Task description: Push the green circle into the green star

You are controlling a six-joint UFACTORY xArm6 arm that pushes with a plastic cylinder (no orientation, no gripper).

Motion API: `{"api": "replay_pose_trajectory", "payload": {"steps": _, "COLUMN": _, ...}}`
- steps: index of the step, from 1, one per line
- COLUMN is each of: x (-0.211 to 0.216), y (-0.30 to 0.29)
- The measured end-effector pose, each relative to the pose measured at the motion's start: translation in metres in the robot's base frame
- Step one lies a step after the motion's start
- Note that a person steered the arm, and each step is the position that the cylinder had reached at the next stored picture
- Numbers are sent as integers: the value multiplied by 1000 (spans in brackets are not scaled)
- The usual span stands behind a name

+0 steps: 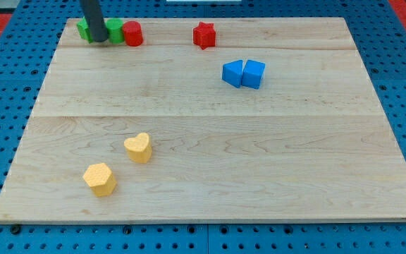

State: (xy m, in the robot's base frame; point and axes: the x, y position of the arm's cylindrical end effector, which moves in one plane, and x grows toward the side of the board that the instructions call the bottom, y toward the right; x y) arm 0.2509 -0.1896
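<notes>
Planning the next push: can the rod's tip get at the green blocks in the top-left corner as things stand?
Probably yes. My tip is already at the two green blocks, between them as seen from here. The red block touches the right-hand green block, crowding that side.

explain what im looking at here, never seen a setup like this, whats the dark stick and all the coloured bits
There is one picture, from a single camera looking down at a wooden board. The dark stick is the rod on a robot arm. It holds nothing; it only pushes blocks by sliding. My tip is at the view's top left, between two green blocks whose shapes it partly hides. A red block touches the right green one. There are also a red star, two touching blue blocks, a yellow heart and a yellow hexagon.
</notes>
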Motion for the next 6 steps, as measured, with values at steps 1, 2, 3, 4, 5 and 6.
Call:
{"api": "replay_pose_trajectory", "payload": {"steps": 1, "x": 0, "y": 31}}
{"api": "replay_pose_trajectory", "payload": {"steps": 2, "x": 0, "y": 68}}
{"api": "replay_pose_trajectory", "payload": {"steps": 3, "x": 0, "y": 91}}
{"api": "replay_pose_trajectory", "payload": {"steps": 4, "x": -7, "y": 64}}
{"api": "replay_pose_trajectory", "payload": {"steps": 5, "x": -44, "y": 75}}
{"api": "replay_pose_trajectory", "payload": {"steps": 6, "x": -48, "y": 55}}
